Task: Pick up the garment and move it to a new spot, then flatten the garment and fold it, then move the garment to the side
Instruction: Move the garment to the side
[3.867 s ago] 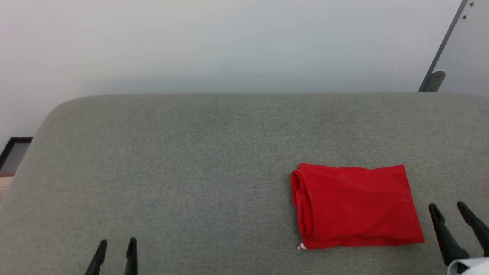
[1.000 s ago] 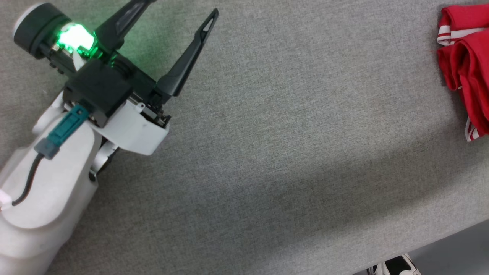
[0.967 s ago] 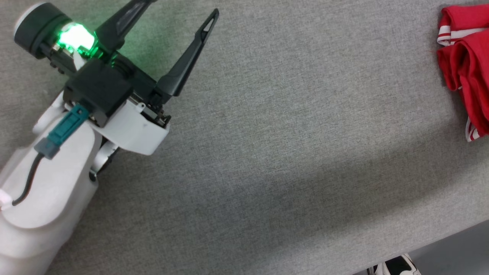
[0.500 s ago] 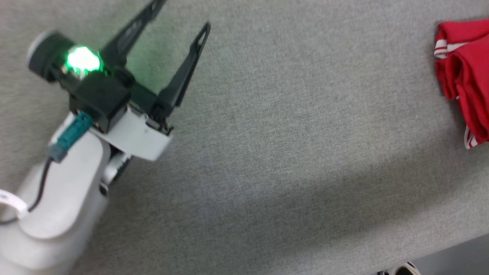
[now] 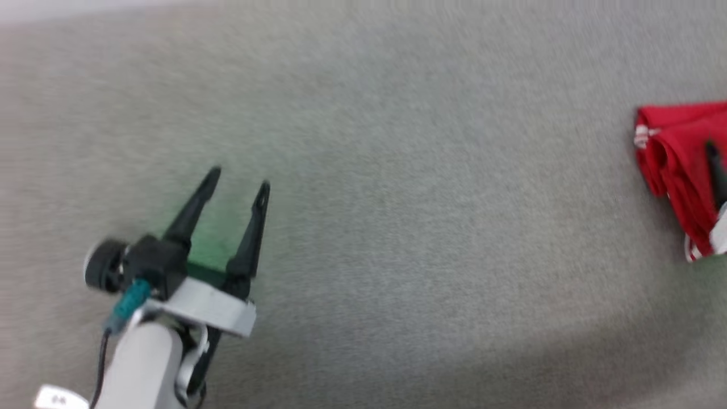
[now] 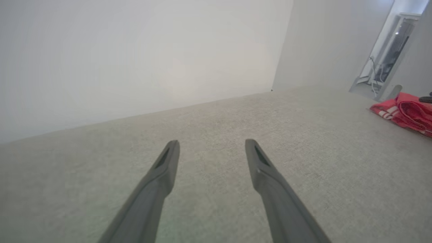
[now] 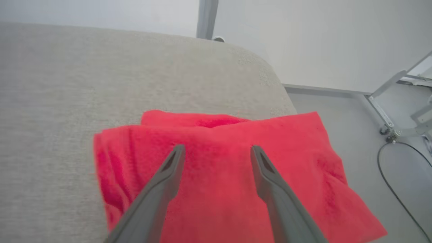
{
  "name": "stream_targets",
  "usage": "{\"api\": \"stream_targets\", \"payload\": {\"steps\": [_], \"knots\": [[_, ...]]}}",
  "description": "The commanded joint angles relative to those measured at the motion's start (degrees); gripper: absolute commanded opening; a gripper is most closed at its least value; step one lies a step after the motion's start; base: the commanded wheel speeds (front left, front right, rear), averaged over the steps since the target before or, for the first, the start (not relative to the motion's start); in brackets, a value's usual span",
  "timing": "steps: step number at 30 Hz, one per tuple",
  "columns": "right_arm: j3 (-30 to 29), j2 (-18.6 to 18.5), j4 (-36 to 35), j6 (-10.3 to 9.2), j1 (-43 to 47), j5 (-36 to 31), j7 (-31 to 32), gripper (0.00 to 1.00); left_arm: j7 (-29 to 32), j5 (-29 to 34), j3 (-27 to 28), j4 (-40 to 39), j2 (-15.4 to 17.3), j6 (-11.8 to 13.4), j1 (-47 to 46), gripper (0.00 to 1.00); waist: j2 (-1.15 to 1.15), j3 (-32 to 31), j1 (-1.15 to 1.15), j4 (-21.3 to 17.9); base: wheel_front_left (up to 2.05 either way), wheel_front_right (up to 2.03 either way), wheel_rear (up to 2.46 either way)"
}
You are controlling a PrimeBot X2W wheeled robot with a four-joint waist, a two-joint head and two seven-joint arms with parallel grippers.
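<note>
The garment (image 7: pixel 216 192), bright red and folded into a thick rectangle, lies near the right end of the grey padded surface (image 7: pixel 67 84), and one corner reaches past the edge over the floor. White-and-red striped trim shows at the garment's (image 5: pixel 676 165) left fold. My right gripper (image 7: pixel 217 148) hangs open just above its middle with nothing between the fingers; one of its dark fingers (image 5: pixel 713 165) shows in the head view. My left gripper (image 5: pixel 239 178) is open and empty over bare fabric far to the left. From there the garment (image 6: pixel 405 109) is well off to the right of the left gripper (image 6: pixel 211 142).
A white wall (image 6: pixel 135 60) rises behind the surface. On the floor beyond the surface's right end stand a wheeled metal frame (image 7: pixel 391 130) and a black cable (image 7: pixel 400 195). A grey post (image 7: pixel 206 17) stands at the far edge.
The head camera has moved, so the whole picture has shifted and blurred. My left gripper stays open. A finger of my right gripper now shows over the garment, which still lies in its place.
</note>
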Motion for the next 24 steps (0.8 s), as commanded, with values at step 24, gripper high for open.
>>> {"api": "stream_targets", "payload": {"steps": [24], "knots": [[-10.8,11.5,-21.9,-0.11,26.7,-10.7,-2.5,1.0,0.0,1.8,13.1,1.8,-7.8,-1.9,21.3,1.0,0.0,-23.3,0.0,17.3,0.0,0.0,0.0]]}}
